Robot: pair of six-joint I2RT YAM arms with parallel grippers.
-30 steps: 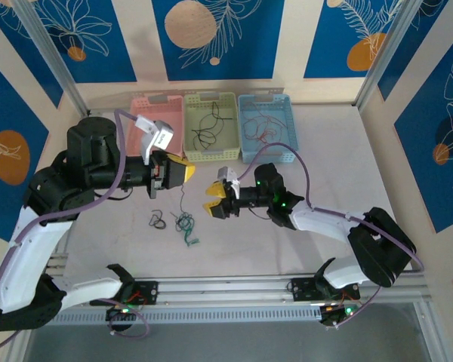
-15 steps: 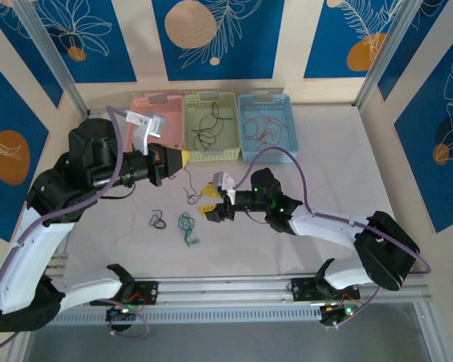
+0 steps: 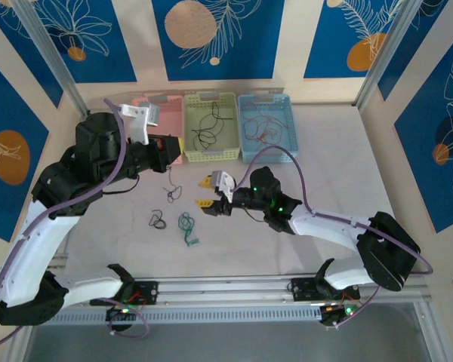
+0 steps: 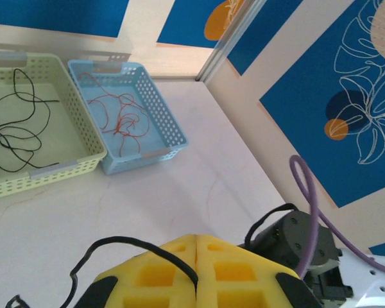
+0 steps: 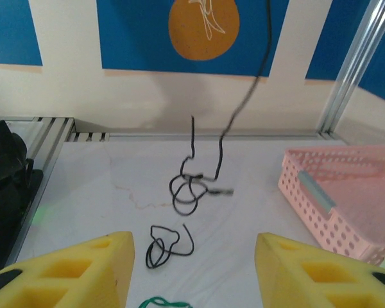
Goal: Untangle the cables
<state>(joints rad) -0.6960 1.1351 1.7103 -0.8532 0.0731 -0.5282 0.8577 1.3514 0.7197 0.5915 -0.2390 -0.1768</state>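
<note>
The left tool (image 3: 177,148) was clamped shut on a black cable (image 3: 170,188) that dangled toward the counter (image 3: 340,166), close in front of the pink basket (image 3: 170,110). The right tool (image 3: 204,192), jaws apart and empty, sat just beside that strand. A green cable (image 3: 186,226) lay nearer the arms, with bare counter to the right.

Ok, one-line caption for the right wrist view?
Open right gripper faces a black cable hanging over the table, beside the pink basket.
</note>
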